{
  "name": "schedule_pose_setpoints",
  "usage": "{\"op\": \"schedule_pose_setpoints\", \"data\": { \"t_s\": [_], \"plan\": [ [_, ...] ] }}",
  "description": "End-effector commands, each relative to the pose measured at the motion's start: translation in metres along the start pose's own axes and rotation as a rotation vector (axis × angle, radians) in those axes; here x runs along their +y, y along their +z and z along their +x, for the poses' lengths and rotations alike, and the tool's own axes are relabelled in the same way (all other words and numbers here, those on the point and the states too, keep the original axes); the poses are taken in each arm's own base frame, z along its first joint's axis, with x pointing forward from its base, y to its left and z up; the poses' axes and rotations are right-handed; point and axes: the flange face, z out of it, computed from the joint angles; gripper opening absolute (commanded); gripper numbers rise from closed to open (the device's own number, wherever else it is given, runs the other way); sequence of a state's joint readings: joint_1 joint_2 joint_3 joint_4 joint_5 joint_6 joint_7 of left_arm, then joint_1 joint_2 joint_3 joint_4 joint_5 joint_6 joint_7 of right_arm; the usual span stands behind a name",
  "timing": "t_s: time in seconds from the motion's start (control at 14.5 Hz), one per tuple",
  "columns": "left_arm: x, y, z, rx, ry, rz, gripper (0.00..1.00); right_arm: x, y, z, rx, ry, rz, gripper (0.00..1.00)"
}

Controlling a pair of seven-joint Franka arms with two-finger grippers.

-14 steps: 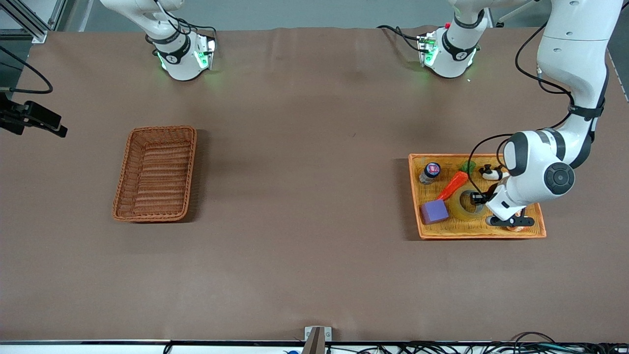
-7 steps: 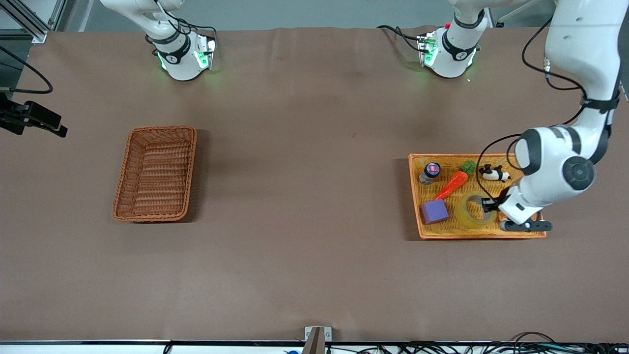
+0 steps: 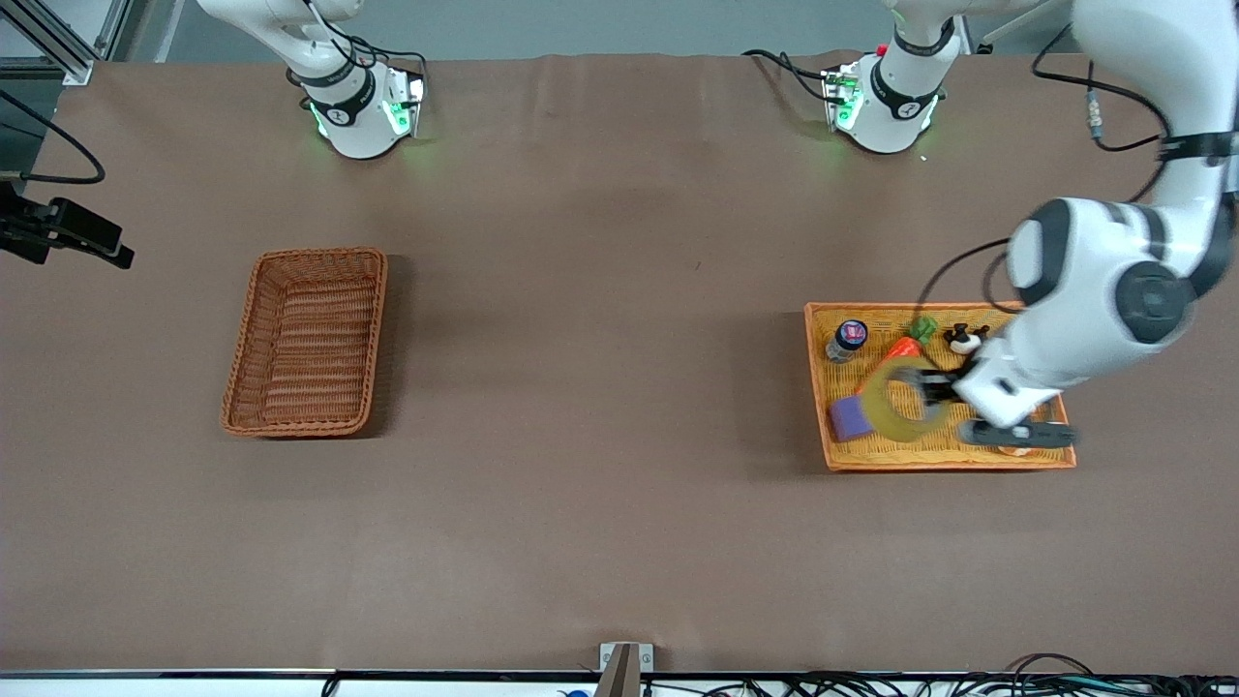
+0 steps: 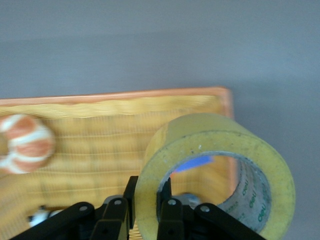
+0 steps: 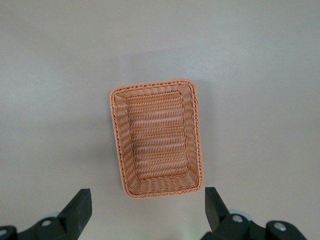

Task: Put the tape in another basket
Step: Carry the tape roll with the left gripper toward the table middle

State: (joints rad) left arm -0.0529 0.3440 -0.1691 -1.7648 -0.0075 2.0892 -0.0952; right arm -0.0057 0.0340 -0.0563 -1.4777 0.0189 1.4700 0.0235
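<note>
I held the packing tape (image 3: 898, 404) up over the yellow woven tray (image 3: 944, 455), clear of the purple cube (image 3: 849, 417), ready to carry. My left gripper (image 4: 145, 212) pinched its wall, one finger inside the core. My right gripper (image 5: 145, 210) waited spread wide above the wicker basket (image 3: 308, 339), at nine o'clock.

Tray (image 3: 968, 458): cube (image 3: 847, 419), carrot (image 3: 903, 348), bottle (image 3: 847, 340)
</note>
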Motion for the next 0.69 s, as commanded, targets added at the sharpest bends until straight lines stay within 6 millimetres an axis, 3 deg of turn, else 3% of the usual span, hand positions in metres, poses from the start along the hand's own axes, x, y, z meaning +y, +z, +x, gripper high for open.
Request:
{"op": "schedule_pose_setpoints", "data": {
  "t_s": [0.0,0.07,0.28,0.41,0.62],
  "plan": [
    [0.089,0.022,0.004,-0.023,0.100,0.006,0.00,0.001,-0.001,-0.005,-0.003,-0.006,0.017,1.00],
    [0.131,0.033,-0.002,-0.033,0.106,0.006,0.00,0.001,0.000,-0.004,-0.005,-0.006,0.017,1.00],
    [0.225,0.055,-0.006,-0.031,0.049,-0.006,0.00,0.001,-0.001,-0.005,-0.002,-0.006,0.017,1.00],
    [0.296,0.080,-0.028,-0.047,0.029,-0.005,0.00,0.002,-0.001,-0.005,-0.003,-0.006,0.017,1.00],
    [0.360,0.093,-0.040,-0.037,0.050,-0.032,0.00,0.002,-0.001,-0.004,-0.001,-0.004,0.017,1.00]
  ]
}}
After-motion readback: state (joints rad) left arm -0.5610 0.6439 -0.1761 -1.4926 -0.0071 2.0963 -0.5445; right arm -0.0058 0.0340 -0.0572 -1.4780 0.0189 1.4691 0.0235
